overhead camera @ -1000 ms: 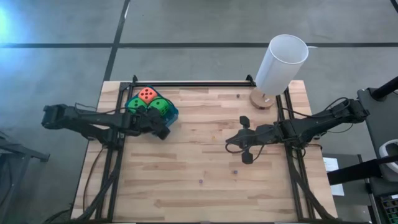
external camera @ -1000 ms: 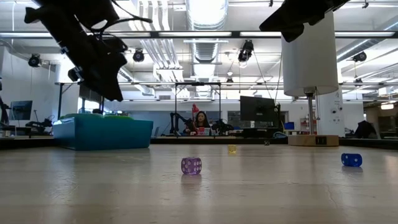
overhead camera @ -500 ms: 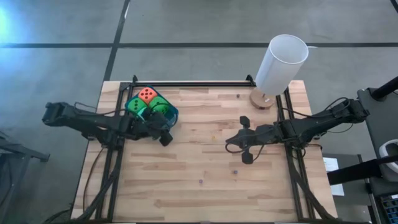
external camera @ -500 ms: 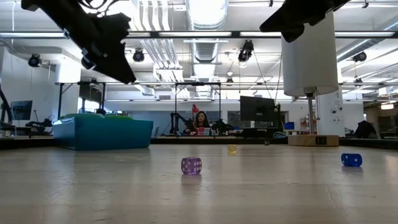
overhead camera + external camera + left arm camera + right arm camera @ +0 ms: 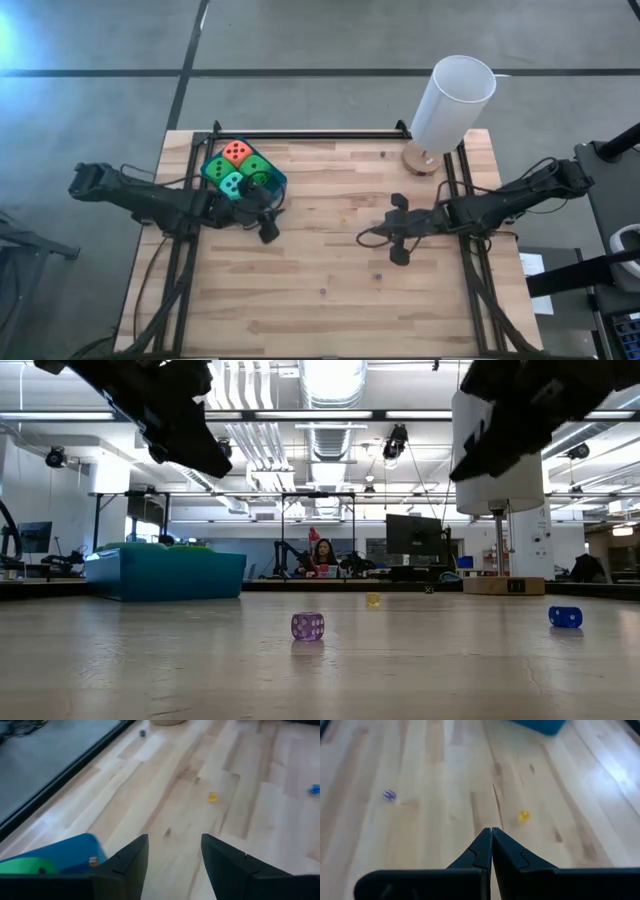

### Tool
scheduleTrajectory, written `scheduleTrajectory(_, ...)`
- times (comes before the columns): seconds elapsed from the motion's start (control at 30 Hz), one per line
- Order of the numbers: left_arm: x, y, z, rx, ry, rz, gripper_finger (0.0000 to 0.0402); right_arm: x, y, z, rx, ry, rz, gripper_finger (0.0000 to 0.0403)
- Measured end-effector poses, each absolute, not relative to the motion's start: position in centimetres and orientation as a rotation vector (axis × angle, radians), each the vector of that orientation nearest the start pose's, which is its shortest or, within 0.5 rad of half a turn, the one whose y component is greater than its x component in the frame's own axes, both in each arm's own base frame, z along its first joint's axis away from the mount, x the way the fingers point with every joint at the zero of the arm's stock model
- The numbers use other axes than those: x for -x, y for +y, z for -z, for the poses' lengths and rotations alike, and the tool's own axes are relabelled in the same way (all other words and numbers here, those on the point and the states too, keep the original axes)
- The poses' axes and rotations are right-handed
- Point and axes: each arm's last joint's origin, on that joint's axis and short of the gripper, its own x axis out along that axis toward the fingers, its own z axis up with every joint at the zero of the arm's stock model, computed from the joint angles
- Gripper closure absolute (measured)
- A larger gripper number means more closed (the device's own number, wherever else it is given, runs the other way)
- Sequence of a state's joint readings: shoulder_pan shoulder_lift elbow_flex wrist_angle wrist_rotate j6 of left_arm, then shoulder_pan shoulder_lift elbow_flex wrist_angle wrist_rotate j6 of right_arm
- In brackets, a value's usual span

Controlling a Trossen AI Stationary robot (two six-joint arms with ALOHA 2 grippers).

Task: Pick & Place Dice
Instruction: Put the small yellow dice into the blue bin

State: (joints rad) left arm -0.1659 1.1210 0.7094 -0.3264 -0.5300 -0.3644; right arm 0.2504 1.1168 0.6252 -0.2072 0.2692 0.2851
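Seen from above, four soft dice sit packed in the blue tray [image 5: 277, 181] at the upper left of the wooden tabletop [image 5: 330, 280]: the orange-red die [image 5: 237, 152] at the far corner, two green dice [image 5: 215, 170] [image 5: 258, 171] flanking it, and the teal die [image 5: 232, 185] nearest the left gripper [image 5: 268, 222]. That gripper hangs just off the tray's near-right corner, above bare wood, its jaws parted and holding nothing; its wrist view shows the two dark fingers [image 5: 131, 857] spread with open tabletop between them, a corner of the blue tray and a sliver of green die at the lower left of that frame.

The right gripper [image 5: 397, 228] hovers right of centre, over the middle of the tabletop, its fingers [image 5: 482, 849] pressed together and empty in its own wrist view.

Several tiny dice lie loose on the wood, well apart from the tray: a yellow one [image 5: 523, 815] near the centre, a purple one [image 5: 307, 626] toward the front, and a blue one [image 5: 565, 617] at the right edge of the low view. A white cylindrical lamp shade [image 5: 453, 100] on a round wooden base [image 5: 421, 158] stands at the upper right corner. In the low view, a seated person [image 5: 322, 556] is visible far behind the tabletop among monitors and desks.
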Motion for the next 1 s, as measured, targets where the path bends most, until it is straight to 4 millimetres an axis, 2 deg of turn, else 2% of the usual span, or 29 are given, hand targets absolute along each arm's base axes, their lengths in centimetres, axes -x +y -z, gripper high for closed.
scheduleTrajectory(0.23,-22.4,-2.4,-23.9,0.085,0.592,-0.434,0.0211,-21.7,3.6,-19.9,-0.113,0.697,0.237,0.0394)
scheduleTrajectory(0.4,-22.6,-2.4,-24.0,0.058,0.580,-0.422,0.0203,-22.9,2.7,-17.8,-0.115,0.772,0.311,0.0394)
scheduleTrajectory(0.67,-22.6,-2.4,-24.1,0.048,0.574,-0.419,0.0192,-25.6,0.8,-15.3,-0.133,0.798,0.392,0.0394)
scheduleTrajectory(1.0,-22.6,-2.4,-24.1,0.049,0.572,-0.419,0.0187,-27.7,-0.4,-12.6,-0.134,0.804,0.333,0.0394)
